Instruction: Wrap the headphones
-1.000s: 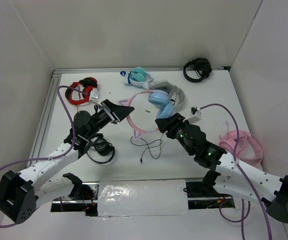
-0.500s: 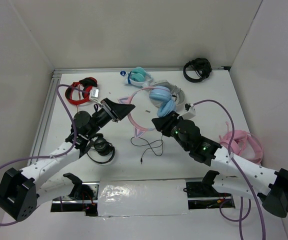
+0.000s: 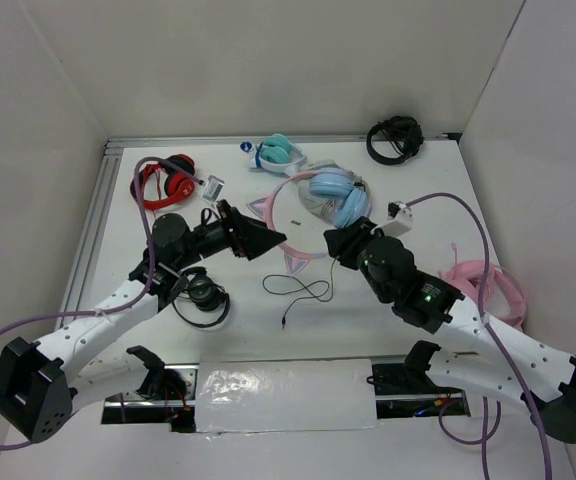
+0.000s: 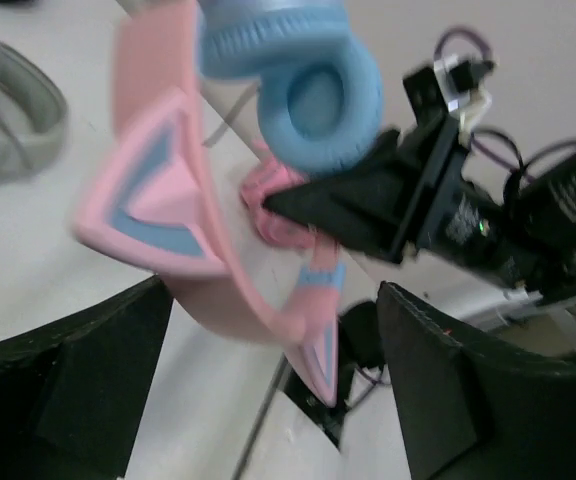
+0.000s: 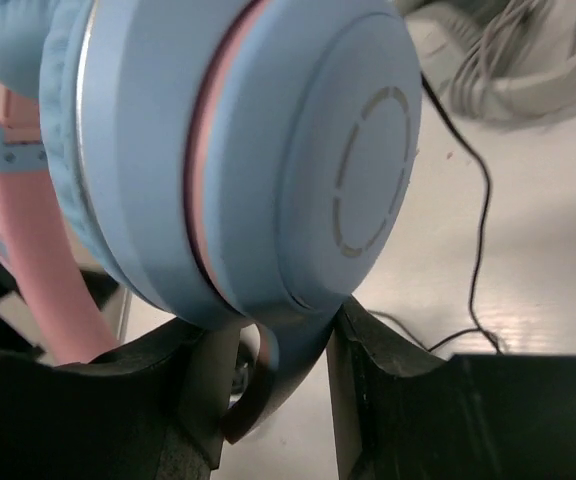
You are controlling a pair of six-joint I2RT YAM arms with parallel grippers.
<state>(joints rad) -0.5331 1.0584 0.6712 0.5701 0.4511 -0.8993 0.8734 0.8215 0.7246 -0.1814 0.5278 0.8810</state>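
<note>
The headphones have a pink headband with cat ears and light blue ear cups, and they are lifted over the middle of the table. My right gripper is shut on the lower rim of one blue ear cup; in the right wrist view the gripper pinches it. My left gripper stands open at the band's left. In the left wrist view the pink headband crosses between that gripper's spread fingers without being clamped. The thin black cable trails loosely on the table below.
Red headphones lie at the back left, a teal-and-white pair at the back centre, and a black pair at the back right. An all-pink pair lies right. A black pair sits by the left arm. Grey-white headphones lie behind.
My left gripper has opened and let go of the headband. My right gripper has closed on the ear cup and carried the headphones a little to the right.
</note>
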